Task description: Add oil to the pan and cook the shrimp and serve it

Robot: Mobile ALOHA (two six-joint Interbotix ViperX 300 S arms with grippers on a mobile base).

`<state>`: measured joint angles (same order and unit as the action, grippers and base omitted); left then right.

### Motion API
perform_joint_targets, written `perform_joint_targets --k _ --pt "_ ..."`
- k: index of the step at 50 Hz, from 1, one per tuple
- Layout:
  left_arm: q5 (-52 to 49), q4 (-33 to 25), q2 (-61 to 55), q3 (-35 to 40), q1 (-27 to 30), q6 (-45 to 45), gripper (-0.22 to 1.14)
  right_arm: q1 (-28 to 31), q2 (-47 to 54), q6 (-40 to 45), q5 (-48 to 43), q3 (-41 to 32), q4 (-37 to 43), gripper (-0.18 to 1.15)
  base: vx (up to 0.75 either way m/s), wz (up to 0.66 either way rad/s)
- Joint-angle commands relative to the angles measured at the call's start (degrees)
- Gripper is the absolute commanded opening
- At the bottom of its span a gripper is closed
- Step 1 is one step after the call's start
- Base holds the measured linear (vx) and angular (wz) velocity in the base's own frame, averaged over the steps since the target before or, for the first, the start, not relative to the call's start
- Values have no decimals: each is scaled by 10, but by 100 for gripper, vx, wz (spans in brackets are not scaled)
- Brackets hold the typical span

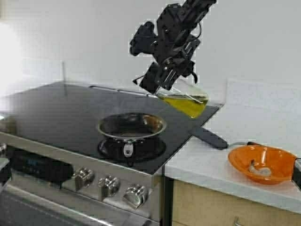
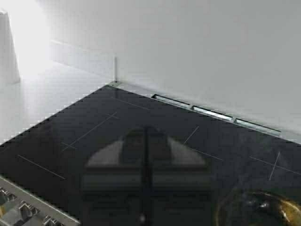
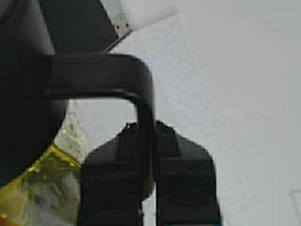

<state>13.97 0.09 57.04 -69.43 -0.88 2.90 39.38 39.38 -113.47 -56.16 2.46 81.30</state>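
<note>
The pan sits on the front burner of the black stovetop, its stubby handle toward me. Above and behind its right rim hangs the oil jug, tilted with its black lid end still higher than its base; I make out no stream. My right gripper is shut on the jug's black handle, with yellow-green oil beside the gripper. The shrimp lies in the orange bowl on the counter. My left gripper is shut and empty over the stovetop, left of the pan.
A dark flat handle lies across the stove's right edge onto the white counter. Stove knobs line the front panel. A white wall stands close behind the stove.
</note>
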Motion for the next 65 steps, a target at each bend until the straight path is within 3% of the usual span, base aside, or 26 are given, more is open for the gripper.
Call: perform_joint_targets --k 1,29,65 --pt "2 0 -3 7 1 3 3 -3 -3 -31 -15 -48 8 7 0 0" --pt "-6 0 -2 7 1 5 3 -3 45 -178 -26 -134 -4 6 0 0" --pt "-7 0 -2 6 2 5 3 -2 67 -235 -25 -139 -88 6 0 0"
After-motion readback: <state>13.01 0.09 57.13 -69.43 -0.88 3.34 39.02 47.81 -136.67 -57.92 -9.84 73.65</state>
